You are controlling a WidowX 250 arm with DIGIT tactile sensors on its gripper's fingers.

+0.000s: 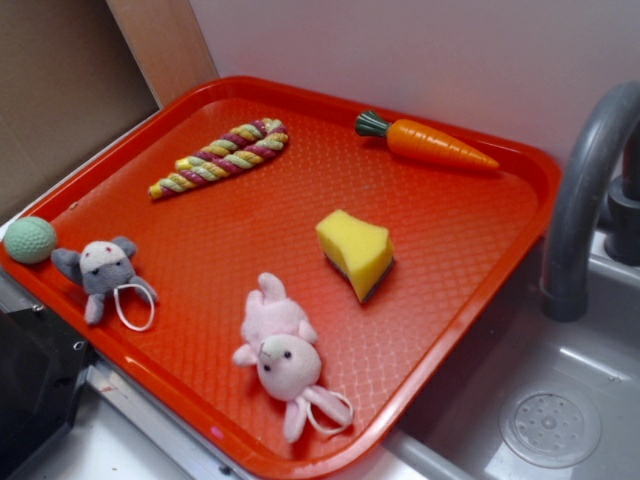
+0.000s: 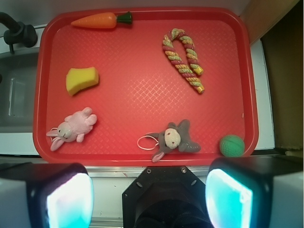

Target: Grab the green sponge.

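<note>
The green sponge (image 1: 356,251) (image 2: 81,80) is a wavy-edged yellow foam block with a thin dark layer underneath, lying near the middle right of the red tray (image 1: 440,300) (image 2: 142,95). My gripper (image 2: 149,199) hangs high above the tray's near edge, far from the sponge, with its jaws wide apart and nothing between them. In the wrist view the sponge lies up and to the left of the gripper. No part of the gripper shows in the exterior view.
On the tray lie a pink plush bunny (image 1: 282,352) (image 2: 72,128), a grey plush mouse (image 1: 103,272) (image 2: 173,138), a pale green ball (image 1: 30,240) (image 2: 232,145), a braided rope toy (image 1: 222,155) (image 2: 184,59) and a toy carrot (image 1: 428,142) (image 2: 100,19). A grey faucet (image 1: 585,190) and sink stand beside the tray.
</note>
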